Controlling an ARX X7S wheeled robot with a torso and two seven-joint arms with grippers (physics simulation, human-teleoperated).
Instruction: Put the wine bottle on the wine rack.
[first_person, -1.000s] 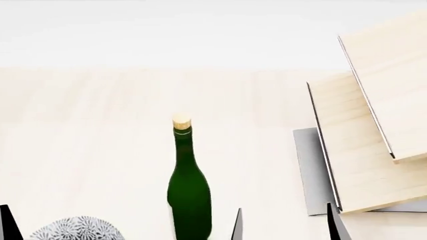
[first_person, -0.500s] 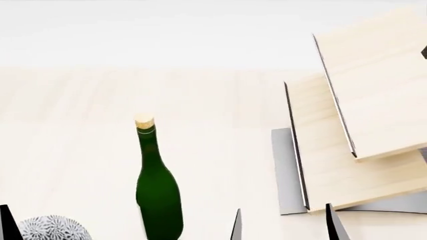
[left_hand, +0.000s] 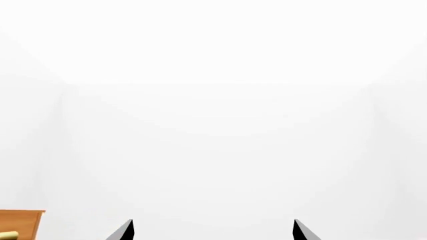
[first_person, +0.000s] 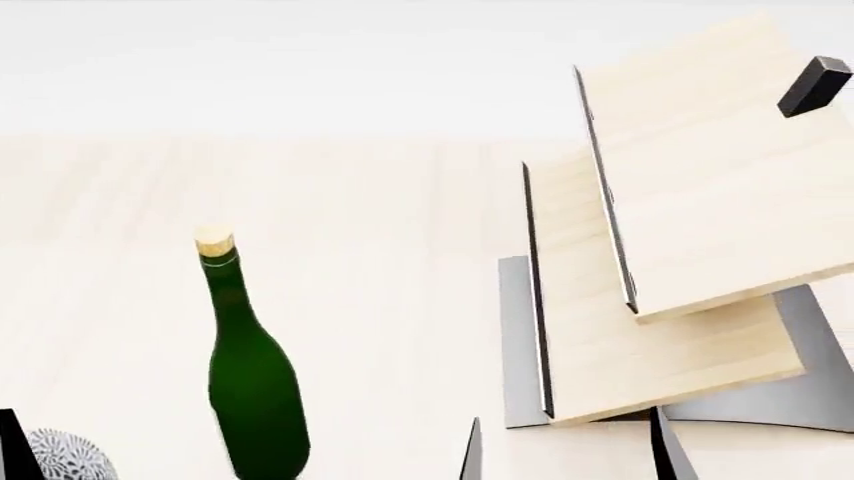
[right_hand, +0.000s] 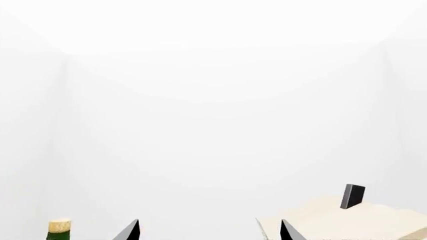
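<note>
The wine bottle (first_person: 254, 400) stands upright on the pale wooden table, dark green with a tan cork (first_person: 214, 241). That cork (right_hand: 60, 227) and the top of the neck show in the right wrist view. The wine rack (first_person: 694, 190) stands to its right: two slanted light-wood panels on a grey base (first_person: 518, 340), with a black peg (first_person: 814, 85) near the top. My right gripper (first_person: 567, 455) is open and empty at the frame's bottom, in front of the rack and right of the bottle. My left gripper (left_hand: 213, 231) is open and holds nothing.
A patterned grey-and-white bowl (first_person: 60, 455) sits at the bottom left, beside the bottle. An orange-brown cabinet corner (left_hand: 20, 222) shows in the left wrist view. The rack's panel (right_hand: 347, 220) and peg (right_hand: 352, 196) lie ahead of the right gripper.
In the head view the bottle, bowl and rack have all slid left. More of the rack shows, and its black peg has come into sight.
</note>
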